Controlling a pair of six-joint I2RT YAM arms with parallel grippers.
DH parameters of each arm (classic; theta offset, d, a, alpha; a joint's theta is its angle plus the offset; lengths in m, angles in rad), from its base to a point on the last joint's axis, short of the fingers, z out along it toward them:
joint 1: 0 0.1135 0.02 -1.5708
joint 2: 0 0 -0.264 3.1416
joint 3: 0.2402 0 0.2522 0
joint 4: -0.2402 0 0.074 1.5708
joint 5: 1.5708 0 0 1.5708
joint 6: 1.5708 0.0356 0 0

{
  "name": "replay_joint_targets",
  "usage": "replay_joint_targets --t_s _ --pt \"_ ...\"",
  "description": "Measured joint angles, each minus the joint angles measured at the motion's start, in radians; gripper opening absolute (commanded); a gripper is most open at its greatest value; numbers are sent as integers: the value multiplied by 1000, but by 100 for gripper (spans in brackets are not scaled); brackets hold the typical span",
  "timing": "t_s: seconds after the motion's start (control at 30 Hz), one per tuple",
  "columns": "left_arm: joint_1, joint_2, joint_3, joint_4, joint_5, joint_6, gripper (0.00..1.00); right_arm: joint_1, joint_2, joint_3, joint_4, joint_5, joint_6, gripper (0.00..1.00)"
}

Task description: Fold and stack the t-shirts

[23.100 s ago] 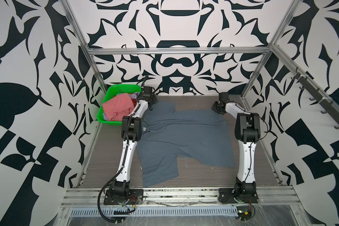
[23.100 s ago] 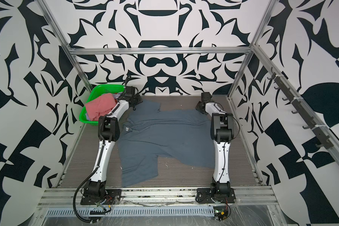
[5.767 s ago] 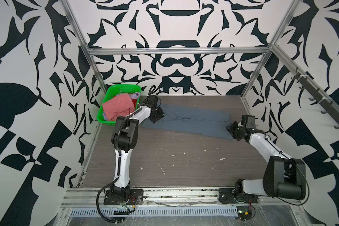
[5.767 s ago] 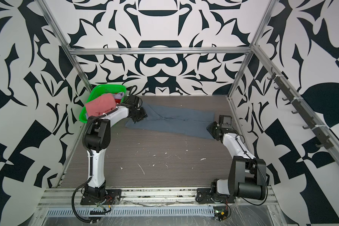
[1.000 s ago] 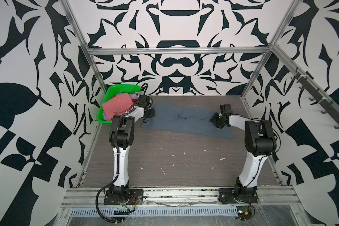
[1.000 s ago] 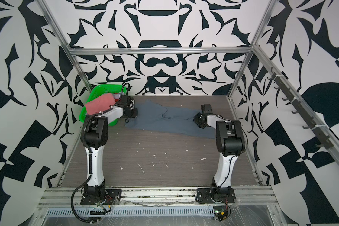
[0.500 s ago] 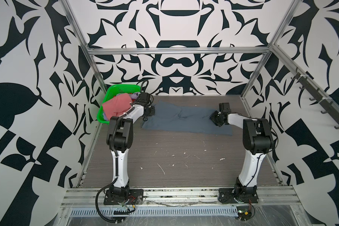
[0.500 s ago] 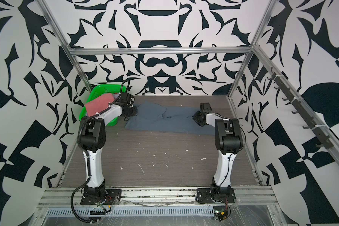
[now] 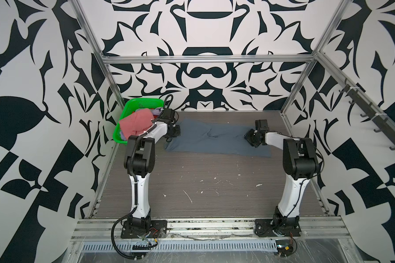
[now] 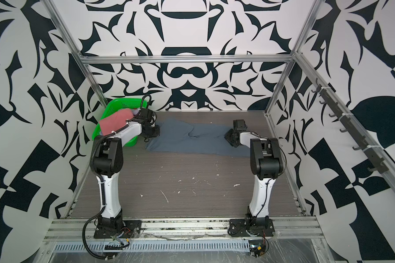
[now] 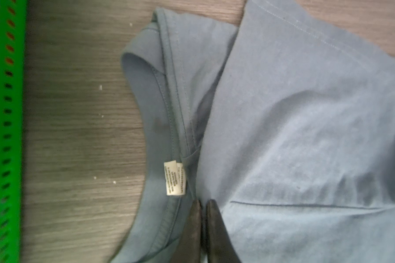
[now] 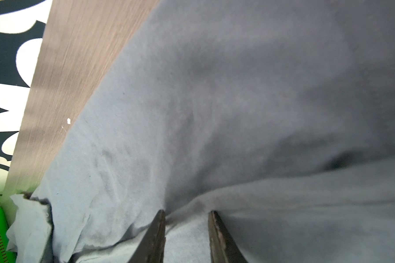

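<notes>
Across the far part of the table (image 9: 203, 182), the blue-grey t-shirt (image 9: 214, 141) is laid out as a long band, running from just beside the green basket (image 9: 132, 107) toward the right wall. Its collar (image 11: 155, 127) and white label (image 11: 175, 178) are turned toward the basket, and an upper layer is folded over the body; the band is judged to be kept lengthwise between the arms so that both ends can be drawn taut and the next fold made squarely.

The left gripper (image 9: 175, 132) is set on the collar end with its jaws pressed together where the folded layer's edge meets them; a thin edge of cloth appears to be pinched, though this cannot be made out clearly. The right gripper (image 9: 249, 139) is set near the opposite end, its jaws narrowly apart with a raised ridge of cloth gathered between them. A salmon pink t-shirt (image 9: 135, 124) is left heaped in the basket, not yet folded.

Some twenty seconds ago the shirt was spread wide, one sleeve reaching toward the near edge; it has since been narrowed to a band. Since about six seconds ago the right arm has been raised upright and its gripper brought in onto the cloth, and the collar end has been widened toward the back wall; over the last second little has been altered.
</notes>
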Motion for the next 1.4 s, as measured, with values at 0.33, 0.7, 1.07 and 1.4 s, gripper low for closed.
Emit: replay_joint_targets --t_s 0.33,0.7,1.07,1.4 --pt "0 -79 -41 -41 -25 -12 0 0 0 0 -2 4 0 35" --pt "-1 -249 -180 -81 -41 -35 0 0 0 0 -3 3 -5 35" --pt "-4 -228 -277 -149 -152 -97 22 0 -12 -6 -24 -9 -65 35" --pt "0 -278 -417 -100 -113 -141 46 -1 -108 -76 -123 -50 -168 36"
